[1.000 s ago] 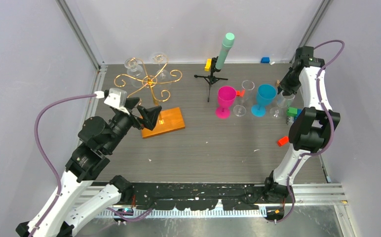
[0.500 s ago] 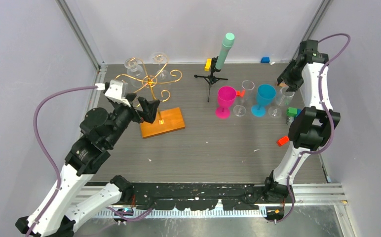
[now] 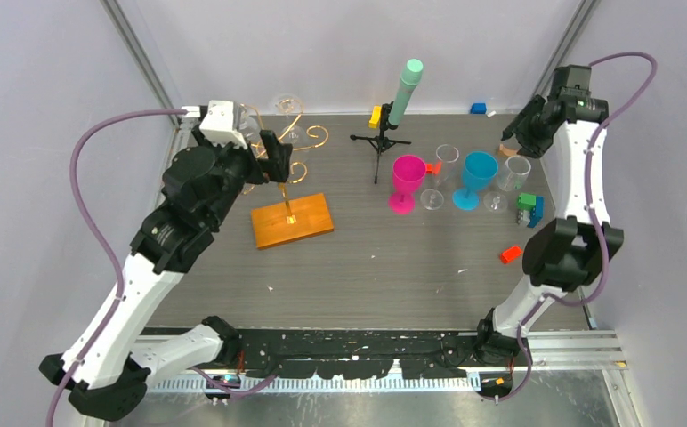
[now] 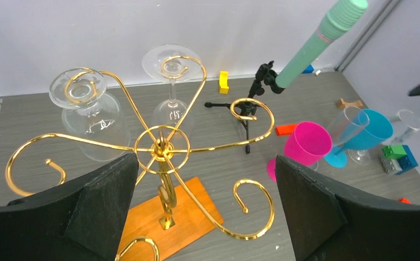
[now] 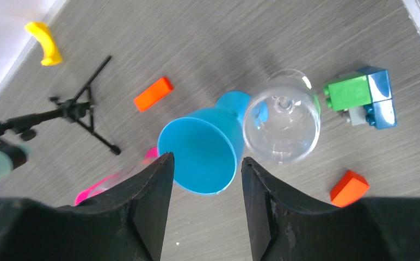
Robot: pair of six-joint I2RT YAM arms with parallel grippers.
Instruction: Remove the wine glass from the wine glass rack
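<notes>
Above the wine glass rack (image 4: 161,148), at the far left of the surface (image 3: 384,267), the left hand (image 4: 205,179) hovers released, its two black fingers (image 4: 88,217) spread wide to either side of the gold hub and touching nothing. I judge this the retreat step: the right hand has already set a glass down and let go. One wine glass (image 4: 91,117) hangs upside down on the far side of the post, its foot caught in a scroll curl and its bowl below. A second wine glass (image 4: 171,81) hangs the same way on the neighbouring curl, just beside it. The next move, as I read it, calls for drawing the left hand back past the thin gold curls without knocking them, leaving both glasses hanging. The left wrist view lays out both glasses and the curls plainly. The top view hides most of that behind the left arm (image 3: 144,267), yet it alone shows both hands at once, well apart at opposite sides of the surface. The right hand (image 5: 205,163), also released and holding nothing, hangs over a blue goblet (image 5: 202,149) and a clear glass (image 5: 282,123) standing on the surface; its wrist view shows nothing of the rack.
</notes>
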